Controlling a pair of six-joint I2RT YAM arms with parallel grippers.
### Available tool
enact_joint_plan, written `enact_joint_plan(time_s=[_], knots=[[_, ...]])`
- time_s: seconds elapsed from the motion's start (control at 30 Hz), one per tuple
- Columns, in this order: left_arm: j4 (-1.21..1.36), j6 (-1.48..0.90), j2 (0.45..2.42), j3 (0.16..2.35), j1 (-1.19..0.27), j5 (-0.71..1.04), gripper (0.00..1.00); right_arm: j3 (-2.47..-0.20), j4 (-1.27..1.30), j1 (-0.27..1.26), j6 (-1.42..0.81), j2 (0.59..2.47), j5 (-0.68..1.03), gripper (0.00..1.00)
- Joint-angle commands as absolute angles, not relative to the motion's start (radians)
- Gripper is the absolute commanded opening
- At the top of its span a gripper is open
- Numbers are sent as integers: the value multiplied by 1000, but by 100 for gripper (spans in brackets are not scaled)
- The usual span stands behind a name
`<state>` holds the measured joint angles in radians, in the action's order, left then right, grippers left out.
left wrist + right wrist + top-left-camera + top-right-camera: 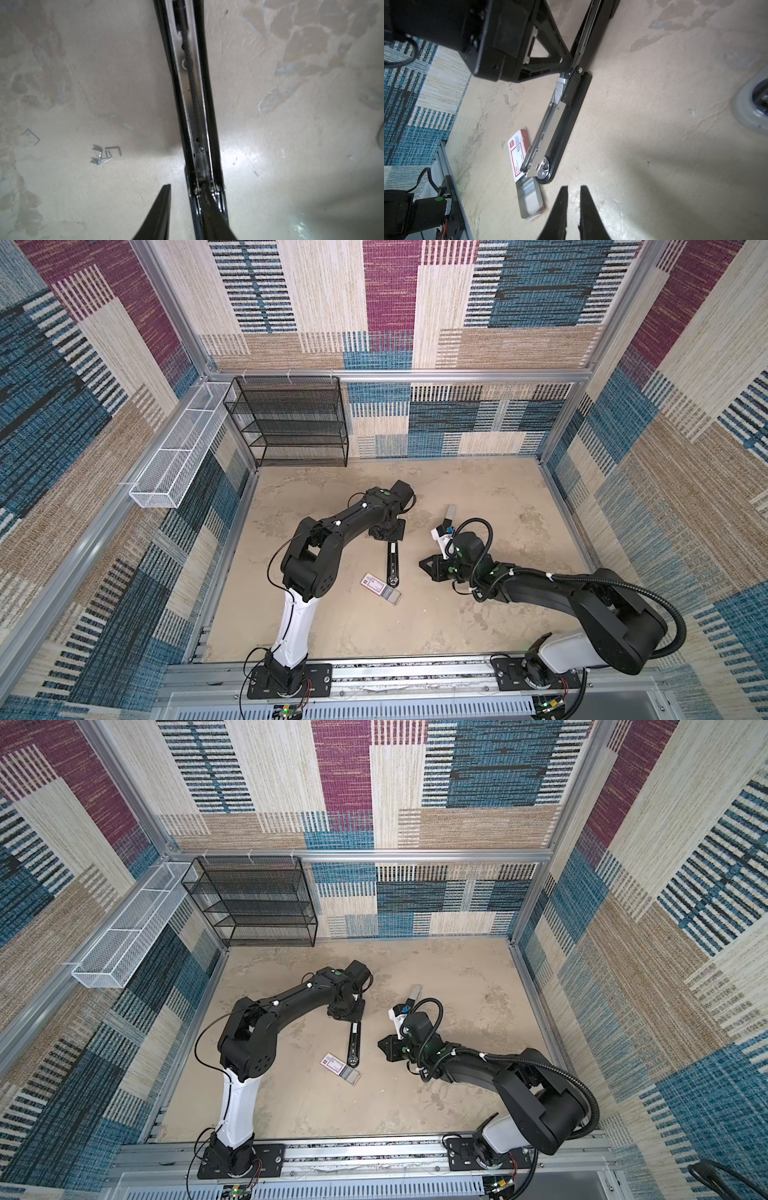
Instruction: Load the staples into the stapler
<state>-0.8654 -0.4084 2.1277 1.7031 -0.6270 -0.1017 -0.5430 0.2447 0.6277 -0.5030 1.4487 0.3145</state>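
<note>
The black stapler [392, 564] [353, 1042] lies folded open on the tan table, its chrome magazine [550, 126] facing up. My left gripper [386, 533] [186, 187] is at its hinge end. One finger [164, 207] stands off the cover's side with a gap; the other rests in the cover's channel [197, 93] by the spring. The staples box [374, 583] [519, 153], white with a red mark, lies beside the stapler's front. Its tray [529, 199] is slid out, showing grey strips. My right gripper [422, 564] [574, 187] hovers low just right of the stapler's front, almost shut on nothing.
Loose bent staples [104, 154] lie on the table near the left gripper. A black mesh shelf [291, 423] stands at the back left. A white mesh basket [178, 452] hangs on the left wall. A small grey piece [449, 512] lies behind the right wrist.
</note>
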Motion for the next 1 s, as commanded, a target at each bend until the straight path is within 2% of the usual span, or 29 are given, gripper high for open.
enact_joint_plan(time_s=[0.0,0.4,0.73,0.97], knots=[[-880,-384,2095,1683,-633,-116,30,-546,256,627,-503,1450,324,16],[-878,-382,2095,1684,-641,-112,31,-539,256,628,-506,1434,322,16],[-879,-396,2075,1645,-654,-90,25,-536,258,627,-506,1438,317,17],[-878,-382,2072,1645,-666,-90,29,-534,262,627,-508,1444,319,17]])
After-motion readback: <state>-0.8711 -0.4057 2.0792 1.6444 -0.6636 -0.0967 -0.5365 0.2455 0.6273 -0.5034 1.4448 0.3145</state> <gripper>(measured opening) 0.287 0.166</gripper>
